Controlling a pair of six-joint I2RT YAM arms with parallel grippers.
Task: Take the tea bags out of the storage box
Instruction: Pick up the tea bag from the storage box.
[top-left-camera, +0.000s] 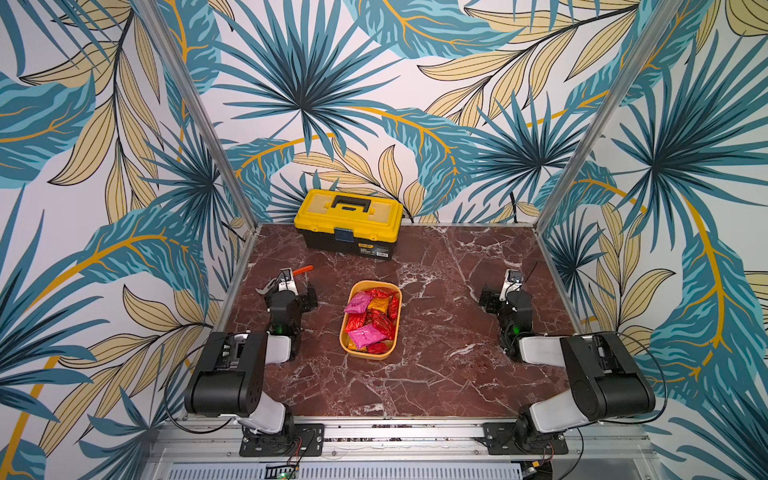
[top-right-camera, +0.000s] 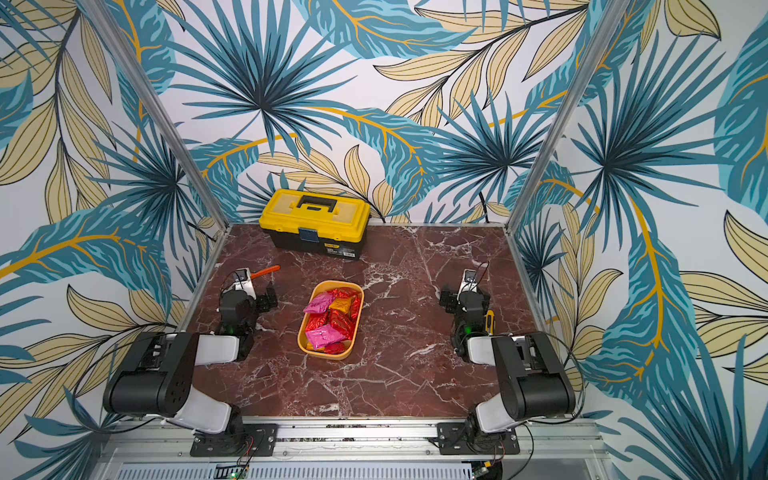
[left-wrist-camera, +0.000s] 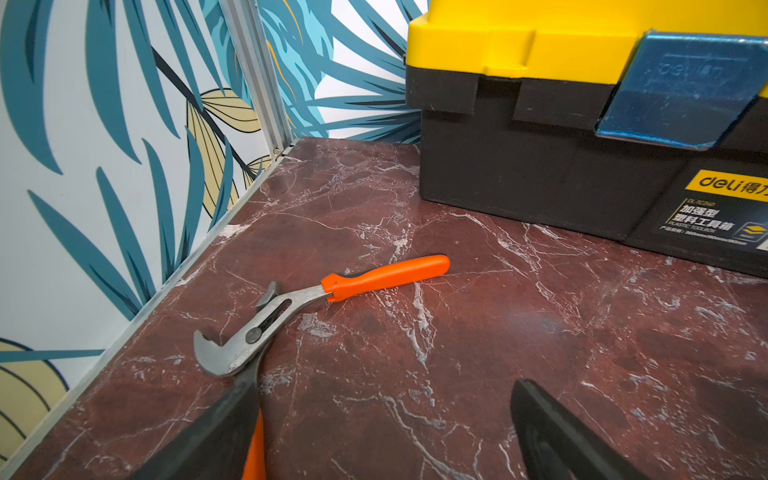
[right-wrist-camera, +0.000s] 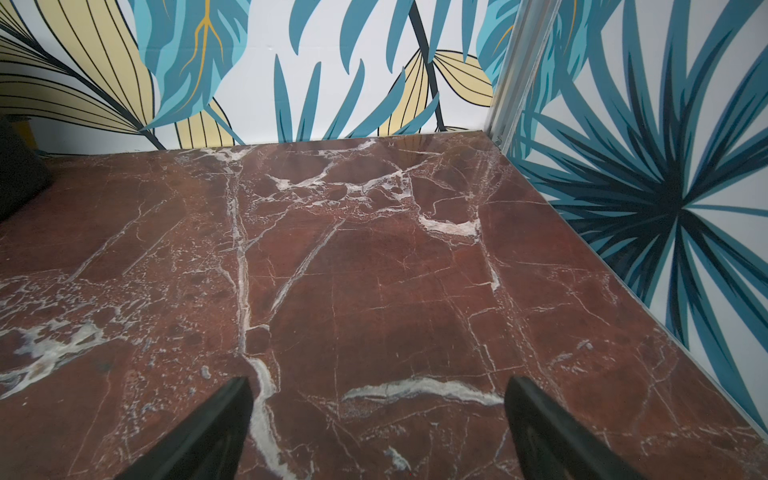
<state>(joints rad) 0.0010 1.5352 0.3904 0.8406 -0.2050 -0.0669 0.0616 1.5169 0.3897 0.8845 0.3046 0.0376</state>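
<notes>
Overhead and wrist views of a two-arm workcell. We see the storage box (top-left-camera: 343, 332) (top-right-camera: 328, 355), a shallow yellow-orange tub, standing near the middle of the red-brown marble surface (top-left-camera: 436, 374) (top-right-camera: 407, 374), between the two arms and touched by neither. The tea bags (top-left-camera: 372, 318) (top-right-camera: 332, 320) lie heaped inside it: mostly red foil, with two magenta sachets on top and orange-yellow ones showing between them. We see none on the surface outside the tub.

The left arm (top-left-camera: 282, 316) and the right arm (top-left-camera: 515, 311) sit folded low at opposite sides of the surface, each well apart from the box. In the left wrist view the left fingers (left-wrist-camera: 216, 436) stand wide apart with nothing between them; in the right wrist view the right fingers (right-wrist-camera: 212, 436) are likewise spread and empty over bare marble (right-wrist-camera: 374, 270).

A closed toolbox (top-left-camera: 349, 220) (top-right-camera: 316, 220) (left-wrist-camera: 540, 145) with a yellow lid and black body stands at the far edge, against the leaf-patterned back wall. Orange-handled pliers (top-left-camera: 303, 270) (top-right-camera: 268, 271) (left-wrist-camera: 291, 305) lie flat on the surface just beyond the left fingers; one handle runs beneath a finger in the wrist view, though we cannot tell whether they touch. In a top view, a small yellow-and-black object (top-right-camera: 490, 321) shows beside the right arm, too hidden for us to identify.
</notes>
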